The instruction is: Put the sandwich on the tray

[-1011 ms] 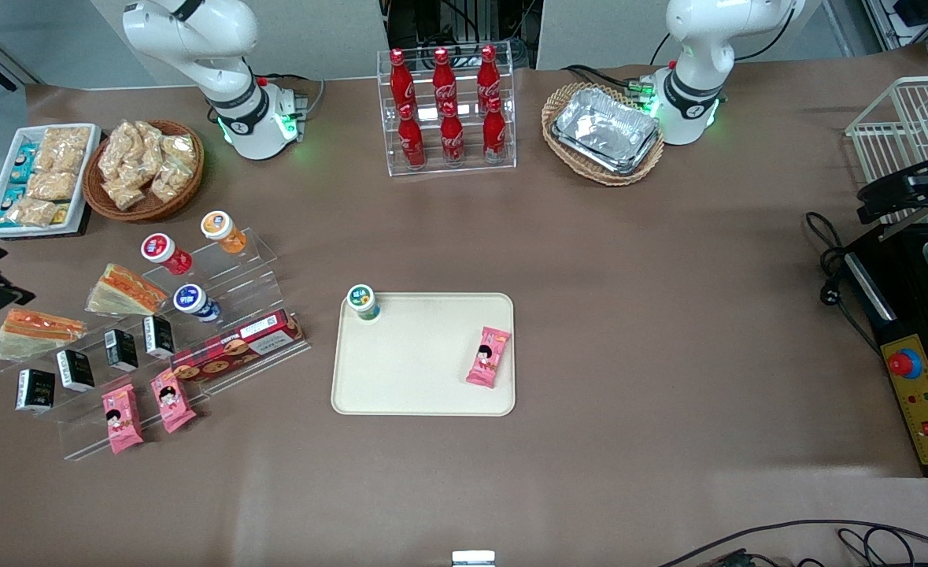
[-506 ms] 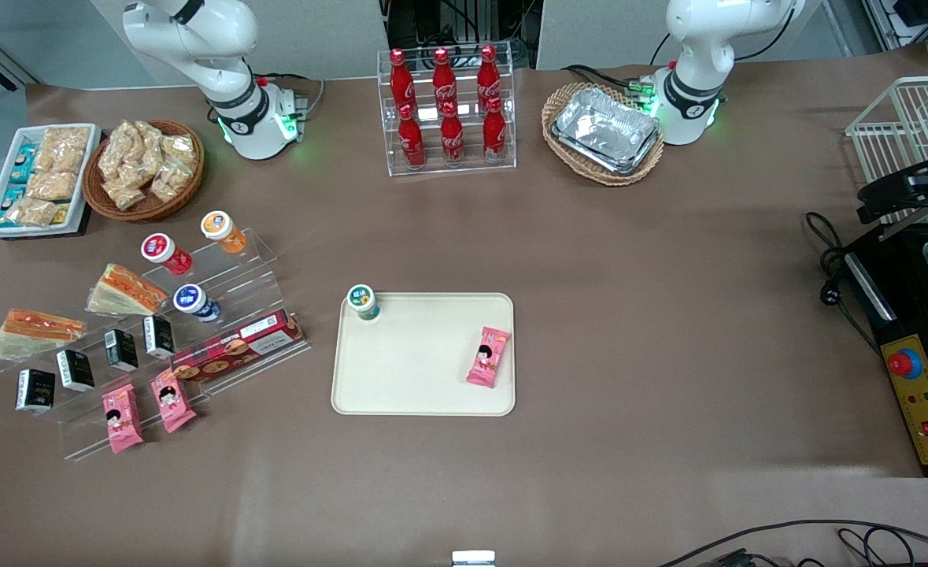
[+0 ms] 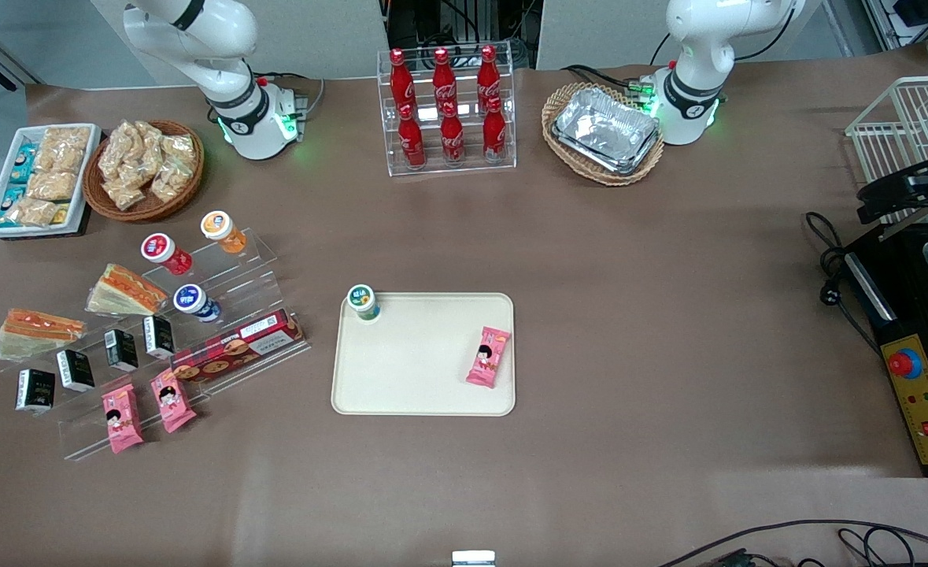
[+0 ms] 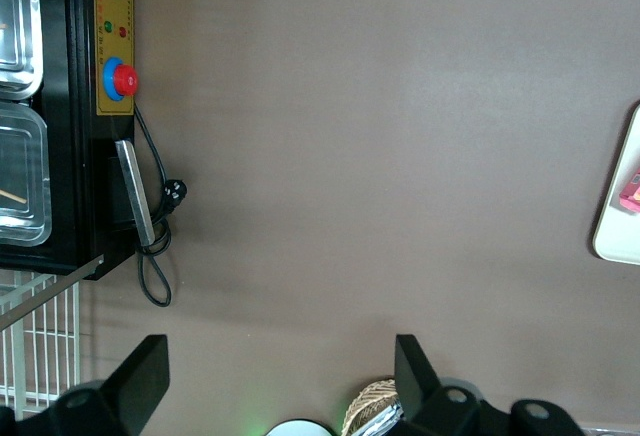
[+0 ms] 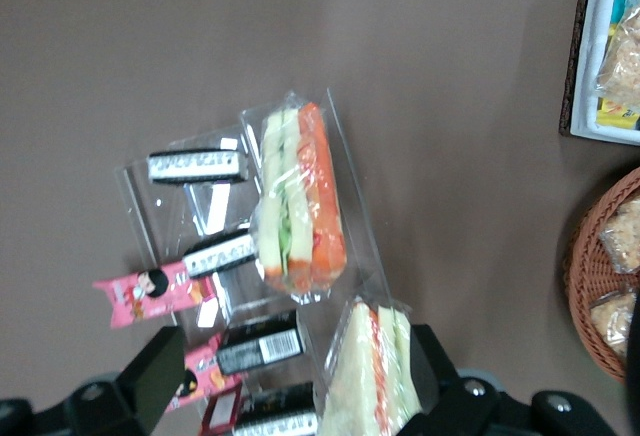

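Two wrapped sandwiches lay on the clear acrylic stand (image 3: 172, 346) toward the working arm's end of the worktop (image 3: 629, 315): one sandwich (image 5: 300, 196) directly beneath the claw (image 5: 295, 381), spread open and holding nothing, the other sandwich (image 5: 372, 376) beside it. The tray (image 3: 420, 370) sat mid-worktop, well apart, carrying a small jar (image 3: 363, 302) and a pink snack packet (image 3: 488, 357).

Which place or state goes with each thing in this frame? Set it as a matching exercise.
Things:
1. green-lidded cup
2. sandwiches
3. foil trays
4. gripper

Places or states:
A. in the wicker basket
B. on the clear stepped stand, toward the working arm's end of the table
C. on a corner of the tray, with a pink snack packet on the same tray
D. open, above the sandwiches

Pairs: 1-C, 2-B, 3-A, 4-D
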Robot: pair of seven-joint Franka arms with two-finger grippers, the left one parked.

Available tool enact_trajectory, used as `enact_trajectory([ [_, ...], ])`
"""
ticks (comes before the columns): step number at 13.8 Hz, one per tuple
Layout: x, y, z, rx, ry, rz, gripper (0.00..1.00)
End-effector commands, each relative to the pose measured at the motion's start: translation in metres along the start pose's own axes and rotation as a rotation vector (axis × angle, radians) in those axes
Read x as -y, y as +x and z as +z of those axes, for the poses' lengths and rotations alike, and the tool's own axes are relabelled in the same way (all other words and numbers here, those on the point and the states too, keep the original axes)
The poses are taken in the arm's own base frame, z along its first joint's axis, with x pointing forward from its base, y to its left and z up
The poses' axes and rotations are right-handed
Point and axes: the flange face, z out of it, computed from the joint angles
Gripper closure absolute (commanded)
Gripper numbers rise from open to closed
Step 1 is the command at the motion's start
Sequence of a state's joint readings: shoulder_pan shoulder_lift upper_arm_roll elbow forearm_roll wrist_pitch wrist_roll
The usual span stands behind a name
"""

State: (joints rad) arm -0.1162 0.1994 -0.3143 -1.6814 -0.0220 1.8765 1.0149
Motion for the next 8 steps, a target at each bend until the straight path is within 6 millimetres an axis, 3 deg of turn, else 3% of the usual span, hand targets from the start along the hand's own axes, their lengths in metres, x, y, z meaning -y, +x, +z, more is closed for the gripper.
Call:
enact_trajectory([
  [1,0.003,0.020,0.022,0.007,0.018,0.078,0.00],
  [4,0.004,0.036,0.050,0.041,0.030,0.140,0.00],
  [8,0.000,0.045,0.068,0.058,0.048,0.174,0.00],
])
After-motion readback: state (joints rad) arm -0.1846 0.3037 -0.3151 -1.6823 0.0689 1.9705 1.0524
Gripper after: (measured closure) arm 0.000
